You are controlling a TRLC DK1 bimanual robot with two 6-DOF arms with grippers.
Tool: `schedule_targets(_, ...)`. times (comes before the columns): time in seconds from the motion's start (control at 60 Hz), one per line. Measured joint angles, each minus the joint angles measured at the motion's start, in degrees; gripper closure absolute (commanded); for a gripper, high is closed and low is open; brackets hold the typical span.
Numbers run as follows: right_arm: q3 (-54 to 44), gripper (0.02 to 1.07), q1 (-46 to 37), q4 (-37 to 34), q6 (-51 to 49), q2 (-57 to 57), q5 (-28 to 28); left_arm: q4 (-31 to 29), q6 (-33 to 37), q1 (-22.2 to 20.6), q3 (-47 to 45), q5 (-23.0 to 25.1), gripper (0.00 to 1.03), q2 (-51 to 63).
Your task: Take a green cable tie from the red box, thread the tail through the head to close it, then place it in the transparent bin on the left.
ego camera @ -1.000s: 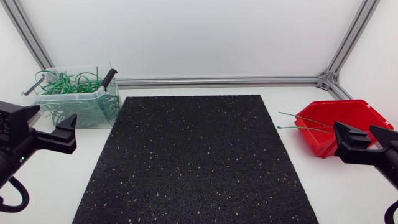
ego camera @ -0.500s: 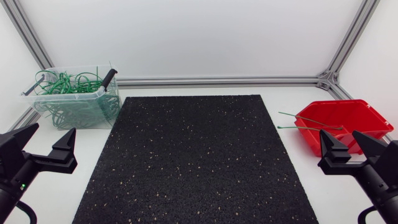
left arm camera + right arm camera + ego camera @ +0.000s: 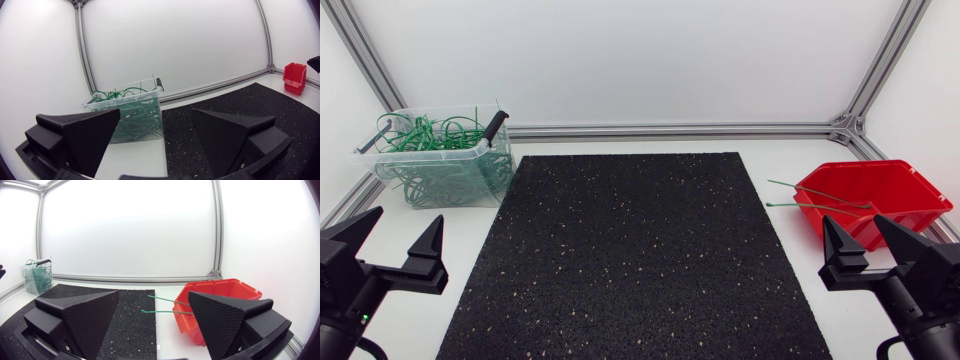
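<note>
Overhanging red box (image 3: 898, 184): slim green ties (image 3: 786, 204)

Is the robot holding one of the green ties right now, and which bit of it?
No, nothing is held. The left gripper and right gripper are both open and empty. The green cable ties stick out of the red box, untouched.

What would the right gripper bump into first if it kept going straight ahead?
Probably the red box, just ahead of the right gripper, or the green cable ties poking from it. Depth is hard to judge here.
</note>
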Motion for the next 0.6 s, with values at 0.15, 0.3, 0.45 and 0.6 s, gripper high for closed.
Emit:
schedule_targets(0.15,0.00,0.07,0.00,0.00,0.00,0.00,0.00,0.85,3.34,-2.23,-0.90,-1.84,0.04,-1.73)
schedule_targets(0.3,0.00,0.07,0.00,0.00,0.00,0.00,0.00,1.49,6.88,-3.82,-1.92,-3.34,0.04,-3.52)
schedule_targets(0.45,0.00,0.07,0.00,0.00,0.00,0.00,0.00,0.70,9.07,-5.66,-2.60,-4.68,0.04,-5.25)
schedule_targets(0.6,0.00,0.07,0.00,0.00,0.00,0.00,0.00,-2.69,9.86,-7.43,-2.86,-5.07,0.04,-7.08)
